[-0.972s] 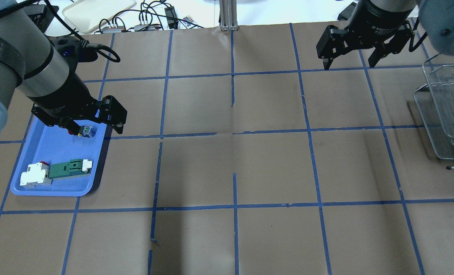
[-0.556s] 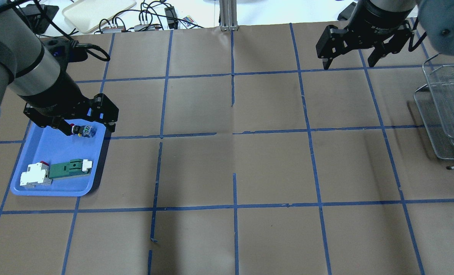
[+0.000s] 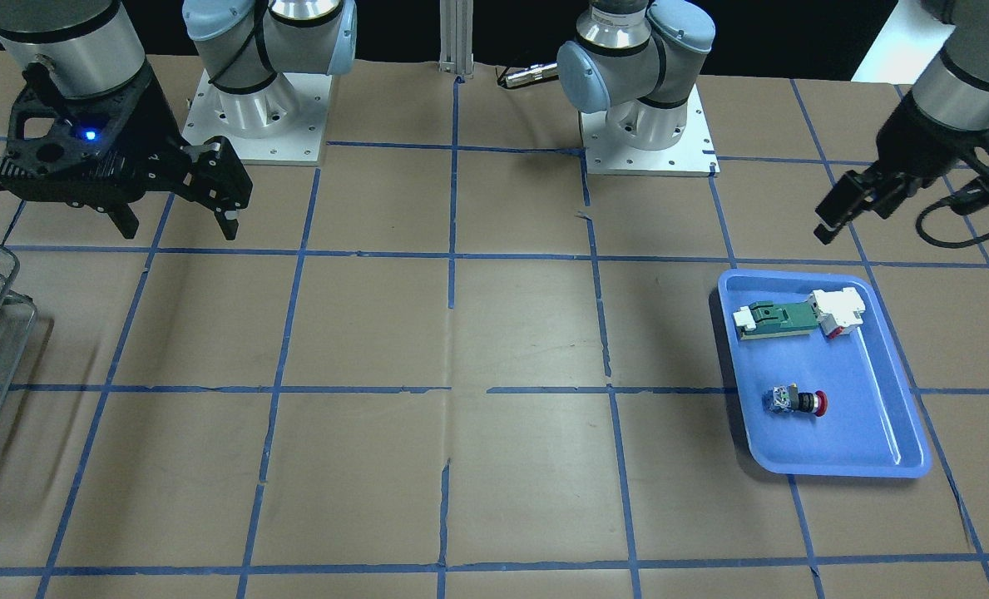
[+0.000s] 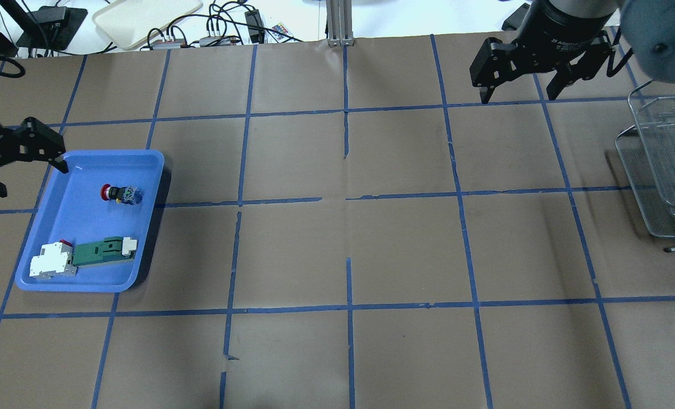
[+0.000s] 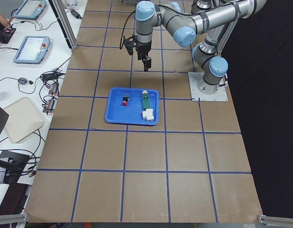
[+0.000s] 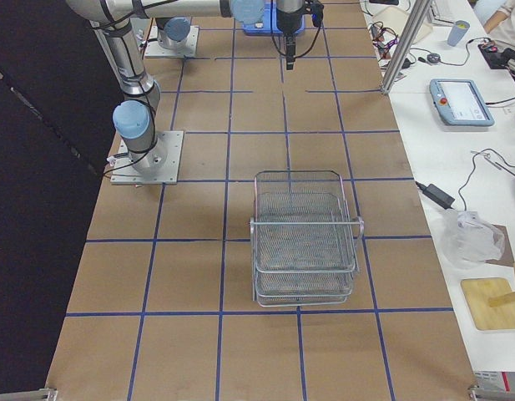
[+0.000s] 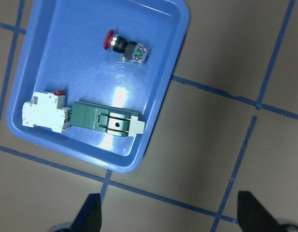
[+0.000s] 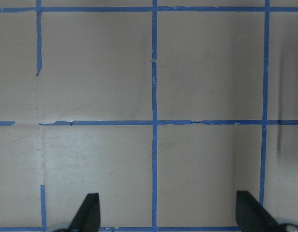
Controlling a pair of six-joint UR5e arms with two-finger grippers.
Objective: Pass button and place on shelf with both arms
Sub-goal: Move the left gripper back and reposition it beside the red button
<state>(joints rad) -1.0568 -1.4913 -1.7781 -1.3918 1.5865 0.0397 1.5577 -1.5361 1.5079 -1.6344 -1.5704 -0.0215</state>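
The button [image 4: 120, 193] lies on its side in the far part of the blue tray [image 4: 90, 283], red cap pointing left; it also shows in the front view [image 3: 796, 402] and the left wrist view [image 7: 125, 47]. My left gripper [image 4: 30, 180] is open and empty, raised off the tray's far-left corner, apart from the button. In its wrist view the left gripper [image 7: 170, 217] has its jaws wide apart. My right gripper [image 4: 519, 96] is open and empty over bare paper at the far right. The wire shelf [image 4: 663, 165] stands at the right edge, also in the right side view [image 6: 303, 242].
A green-and-white flat component [image 4: 101, 251] and a white block with a red bit [image 4: 53, 260] lie in the near part of the tray. Cables and a beige tray [image 4: 144, 17] lie beyond the table's far edge. An aluminium post [image 4: 340, 23] stands at the far middle.
My left gripper has pulled away from over the button, going left, still open and empty. The button stays in the tray. The right arm has not moved.
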